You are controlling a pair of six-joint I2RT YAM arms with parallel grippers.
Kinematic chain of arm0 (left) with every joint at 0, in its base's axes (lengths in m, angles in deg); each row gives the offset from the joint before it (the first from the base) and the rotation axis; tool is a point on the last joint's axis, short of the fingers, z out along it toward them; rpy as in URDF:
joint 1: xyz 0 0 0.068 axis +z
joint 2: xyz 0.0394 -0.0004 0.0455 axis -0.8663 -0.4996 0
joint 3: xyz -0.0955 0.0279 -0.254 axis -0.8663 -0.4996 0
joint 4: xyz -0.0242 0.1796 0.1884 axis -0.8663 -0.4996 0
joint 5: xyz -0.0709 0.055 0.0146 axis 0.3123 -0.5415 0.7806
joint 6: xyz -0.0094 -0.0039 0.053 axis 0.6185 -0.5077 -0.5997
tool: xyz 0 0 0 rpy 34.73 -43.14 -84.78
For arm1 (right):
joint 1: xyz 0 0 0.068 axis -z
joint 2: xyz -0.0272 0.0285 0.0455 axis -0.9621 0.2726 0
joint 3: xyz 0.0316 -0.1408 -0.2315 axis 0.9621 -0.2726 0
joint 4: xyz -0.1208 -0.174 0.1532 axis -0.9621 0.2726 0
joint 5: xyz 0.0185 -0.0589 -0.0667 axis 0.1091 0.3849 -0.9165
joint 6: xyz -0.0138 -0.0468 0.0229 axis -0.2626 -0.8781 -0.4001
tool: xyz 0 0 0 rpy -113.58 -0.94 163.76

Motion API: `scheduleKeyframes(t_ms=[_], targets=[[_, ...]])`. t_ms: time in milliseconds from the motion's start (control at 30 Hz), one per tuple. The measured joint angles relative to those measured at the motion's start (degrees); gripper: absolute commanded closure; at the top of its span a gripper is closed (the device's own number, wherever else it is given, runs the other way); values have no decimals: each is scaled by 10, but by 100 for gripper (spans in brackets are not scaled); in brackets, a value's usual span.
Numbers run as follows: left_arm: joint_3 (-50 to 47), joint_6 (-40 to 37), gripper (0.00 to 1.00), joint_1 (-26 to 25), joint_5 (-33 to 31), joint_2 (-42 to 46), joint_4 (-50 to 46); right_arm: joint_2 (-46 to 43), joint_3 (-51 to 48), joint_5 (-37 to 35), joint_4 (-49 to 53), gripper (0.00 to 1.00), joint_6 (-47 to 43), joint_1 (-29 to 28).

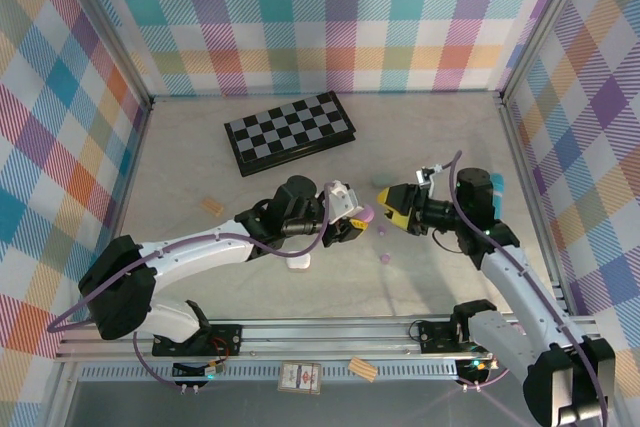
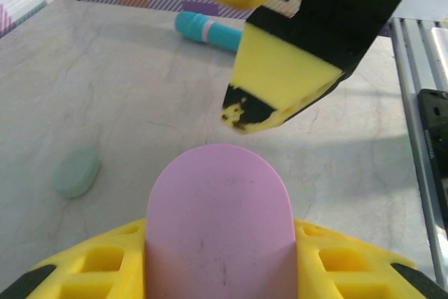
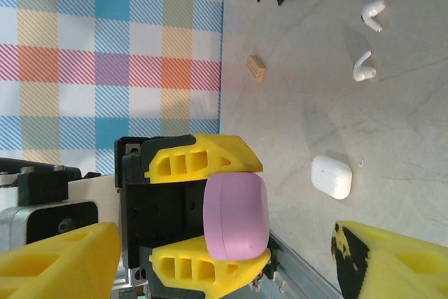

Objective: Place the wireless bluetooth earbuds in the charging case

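My left gripper is shut on a closed lilac-purple charging case, held above the table. My right gripper faces it, open, its yellow fingers on either side of the case and apart from it. A lilac earbud lies on the table below the grippers, and another small lilac bit lies nearer them. Two white earbuds lie farther off. A white case and a mint-green case rest closed on the table.
A folded chessboard lies at the back. A teal tube sits by the right wall. A wooden block lies at the left. The metal rail runs along the near edge.
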Motion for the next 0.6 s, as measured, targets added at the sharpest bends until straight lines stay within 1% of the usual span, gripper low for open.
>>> scheduleKeyframes(t_ms=[133, 433, 600], targets=[[0, -11, 72, 0, 14, 0, 3, 12, 0, -1, -1, 33, 3, -19], [0, -14, 72, 0, 22, 0, 11, 35, 0, -15, -15, 51, 4, -58], [0, -14, 72, 0, 24, 0, 11, 38, 0, -17, -26, 67, 4, -64]])
